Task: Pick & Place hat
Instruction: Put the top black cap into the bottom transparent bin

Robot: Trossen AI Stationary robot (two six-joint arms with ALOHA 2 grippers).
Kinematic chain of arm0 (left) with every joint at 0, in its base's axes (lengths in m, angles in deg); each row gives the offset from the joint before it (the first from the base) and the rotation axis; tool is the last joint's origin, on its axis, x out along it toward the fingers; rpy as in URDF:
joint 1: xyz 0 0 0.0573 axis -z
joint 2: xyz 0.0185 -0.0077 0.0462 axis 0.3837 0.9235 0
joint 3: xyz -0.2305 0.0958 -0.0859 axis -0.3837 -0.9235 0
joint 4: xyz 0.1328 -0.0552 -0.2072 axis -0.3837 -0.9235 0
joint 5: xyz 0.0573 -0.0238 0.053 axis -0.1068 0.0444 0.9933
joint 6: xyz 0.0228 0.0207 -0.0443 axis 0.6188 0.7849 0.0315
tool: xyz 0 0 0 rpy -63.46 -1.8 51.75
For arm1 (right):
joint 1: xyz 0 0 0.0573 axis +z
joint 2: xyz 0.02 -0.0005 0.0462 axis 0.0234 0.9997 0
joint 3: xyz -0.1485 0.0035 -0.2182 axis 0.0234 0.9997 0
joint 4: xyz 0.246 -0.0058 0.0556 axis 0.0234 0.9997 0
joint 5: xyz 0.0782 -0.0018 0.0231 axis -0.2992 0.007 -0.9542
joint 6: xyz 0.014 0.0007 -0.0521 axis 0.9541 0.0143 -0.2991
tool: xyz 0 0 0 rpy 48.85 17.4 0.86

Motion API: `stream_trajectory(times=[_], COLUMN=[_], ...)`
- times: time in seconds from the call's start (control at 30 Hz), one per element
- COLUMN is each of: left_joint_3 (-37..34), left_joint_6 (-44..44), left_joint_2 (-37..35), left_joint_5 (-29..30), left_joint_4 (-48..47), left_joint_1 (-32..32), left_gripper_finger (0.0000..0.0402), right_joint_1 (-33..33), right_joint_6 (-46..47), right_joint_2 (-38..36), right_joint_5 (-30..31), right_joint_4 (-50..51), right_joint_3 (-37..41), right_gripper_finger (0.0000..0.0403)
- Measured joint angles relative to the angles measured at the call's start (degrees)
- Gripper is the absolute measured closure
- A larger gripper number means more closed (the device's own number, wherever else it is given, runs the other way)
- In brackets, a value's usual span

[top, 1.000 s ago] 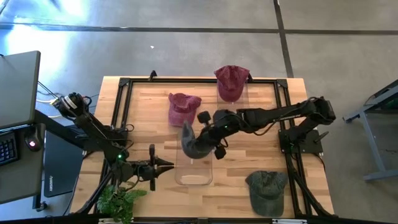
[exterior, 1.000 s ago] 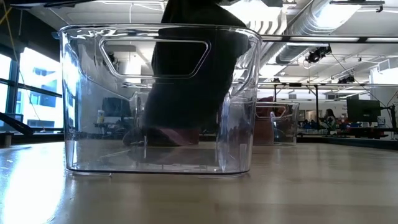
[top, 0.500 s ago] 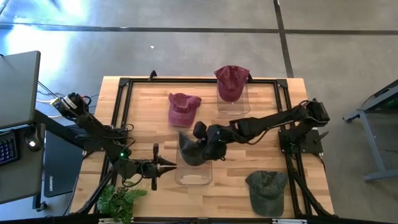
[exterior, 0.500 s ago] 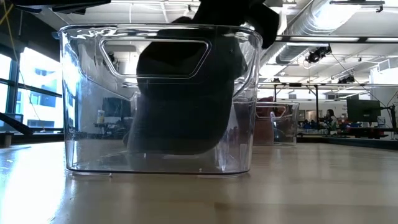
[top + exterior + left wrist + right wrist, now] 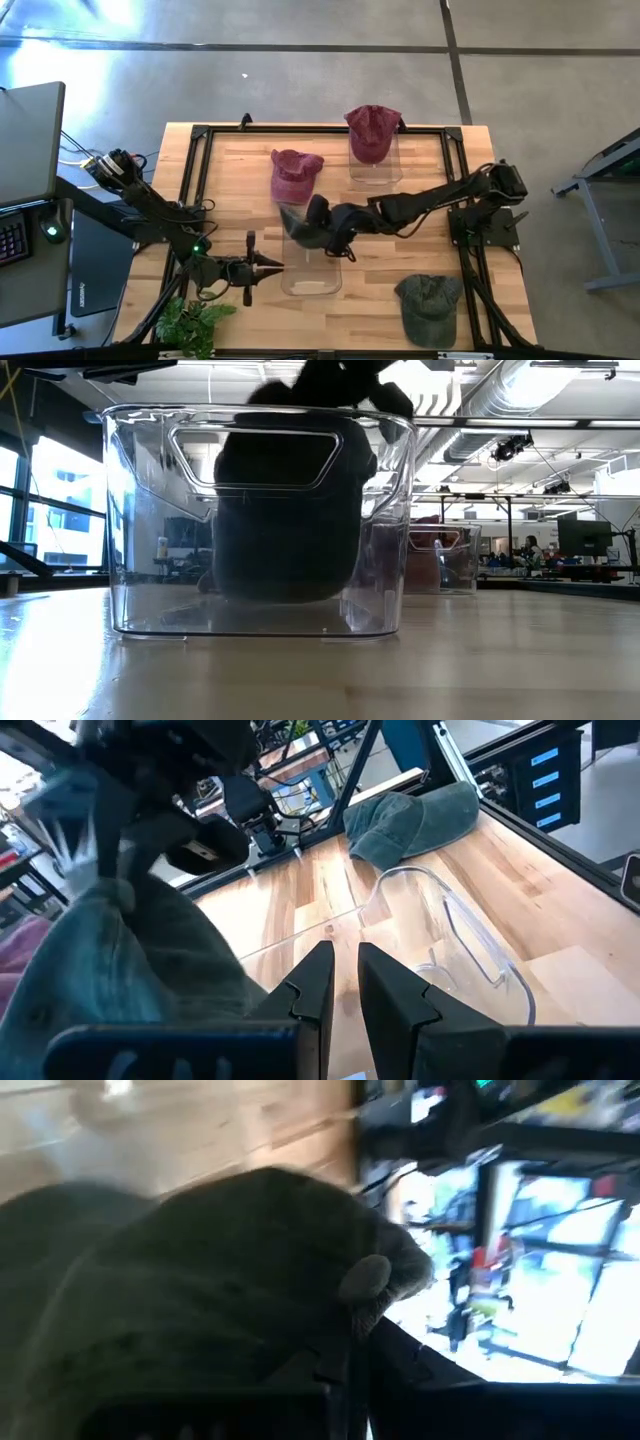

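Over the clear bin [image 5: 311, 262], the right gripper [image 5: 322, 228] has its jaws pinching a dark hat [image 5: 300, 226]. Left gripper [image 5: 268, 265] waits beside the bin on the bench [image 5: 230, 200], jaws nearly together.

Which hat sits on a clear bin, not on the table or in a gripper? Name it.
The dark red hat at the far edge, perched on the small bin. The pink hat and green hat lie on wood.

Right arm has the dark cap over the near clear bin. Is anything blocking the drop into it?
Nothing visible does. The right gripper holds the dark cap already partly down inside the near clear bin, which looks otherwise bare. The left gripper waits beside the bin, outside its wall.
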Motion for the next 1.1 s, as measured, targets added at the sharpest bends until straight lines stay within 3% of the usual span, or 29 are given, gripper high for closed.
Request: stream_trajectory(times=[0.23,0.4,0.5,0.6,0.67,0.9,1.03,1.1], left_joint_3=[0.0,0.0,0.0,0.0,0.0,0.0,0.0,0.0], left_joint_6=[-0.7,-0.7,-0.7,-0.7,-0.7,-1.9,-2.0,-2.1], left_joint_2=[0.0,0.0,0.0,0.0,0.0,0.0,0.0,0.0], left_joint_5=[-1.0,-0.8,-0.8,-0.8,-0.8,-0.6,-0.4,1.7], left_joint_4=[-0.4,-0.4,-0.4,-0.3,-0.3,-0.7,-0.8,-0.8], left_joint_1=[0.0,0.0,0.0,0.0,0.0,0.0,0.0,0.0], left_gripper_finger=[0.0358,0.0358,0.0358,0.0358,0.0358,0.0358,0.0358,0.0358], right_joint_1=[-0.1,-0.5,-0.4,1.4,2.9,6.4,6.2,6.0], right_joint_6=[5.7,5.9,7.0,14.9,22.9,47.2,57.0,62.2], right_joint_2=[0.0,0.0,0.0,-0.3,-1.3,-3.7,-3.2,-2.7], right_joint_5=[6.9,9.2,15.6,24.6,25.6,8.2,-10.2,-15.7], right_joint_4=[3.1,0.1,-4.3,-9.6,-9.8,1.9,9.9,13.0], right_joint_3=[0.0,0.0,0.0,0.0,0.0,0.0,0.0,0.0], right_gripper_finger=[0.035,0.0278,0.0231,0.0204,0.0199,0.0226,0.0283,0.0324])
